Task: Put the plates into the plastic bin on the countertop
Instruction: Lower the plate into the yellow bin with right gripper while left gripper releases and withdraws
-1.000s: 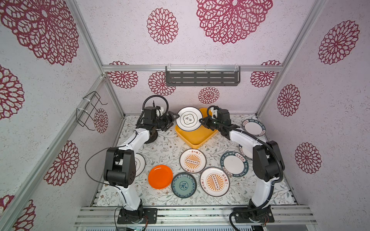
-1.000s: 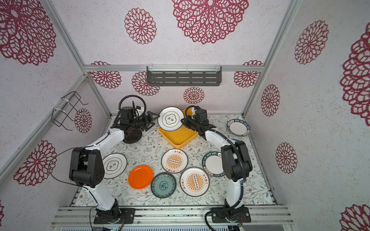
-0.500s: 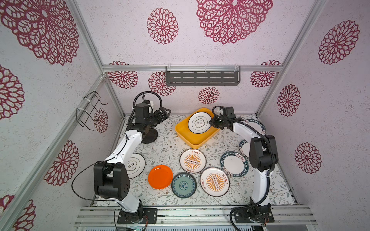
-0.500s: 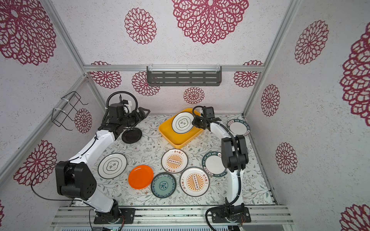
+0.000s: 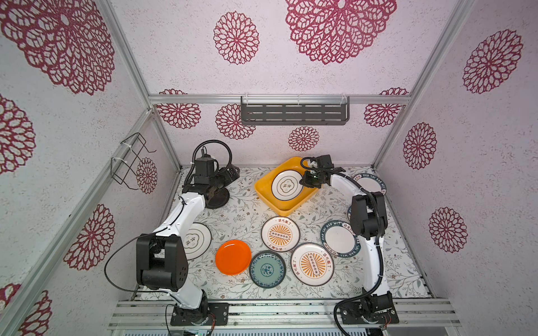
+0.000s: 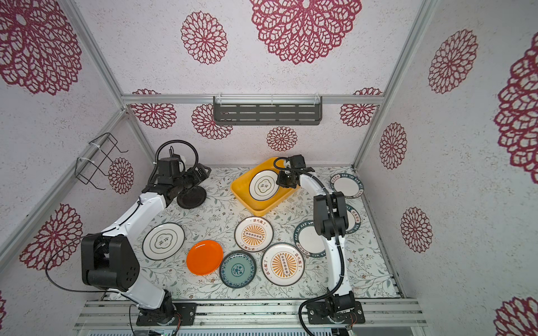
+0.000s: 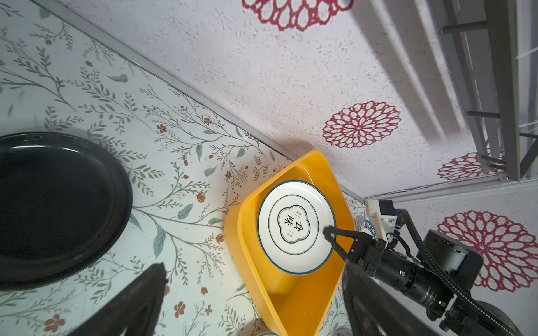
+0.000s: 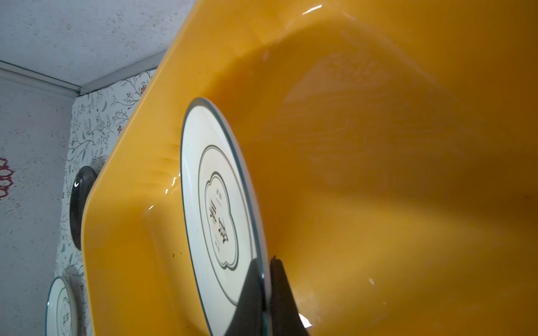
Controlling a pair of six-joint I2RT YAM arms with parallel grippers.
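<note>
The right hand (image 8: 266,277) is clamped on the rim of a white black-ringed plate (image 5: 286,186), one finger above it and one below. That plate sits inside the yellow-orange bin (image 5: 262,194) at the back of the counter (image 5: 247,209); whether it lies flat on the bin floor I cannot tell. Its centre carries the characters 食味 inside a lobed outline.

The left hand (image 5: 232,172) hangs empty with its jaws spread wide, above the black plate (image 5: 217,200) near the back left corner. A twin 食味 plate (image 6: 163,241) lies beside the left arm.

Out front lie a plain orange plate (image 5: 233,257), a teal patterned plate (image 5: 267,269), a sunburst plate (image 5: 280,234) and a nearer sunburst plate (image 5: 312,264), both with red characters that look like 该吃饭了. By the right arm, a dark-rimmed plate (image 5: 339,240) shows "HAO WEI" on its rim. A second lettered plate (image 5: 369,184) by the right wall shows "HAO SHI HAO".
</note>
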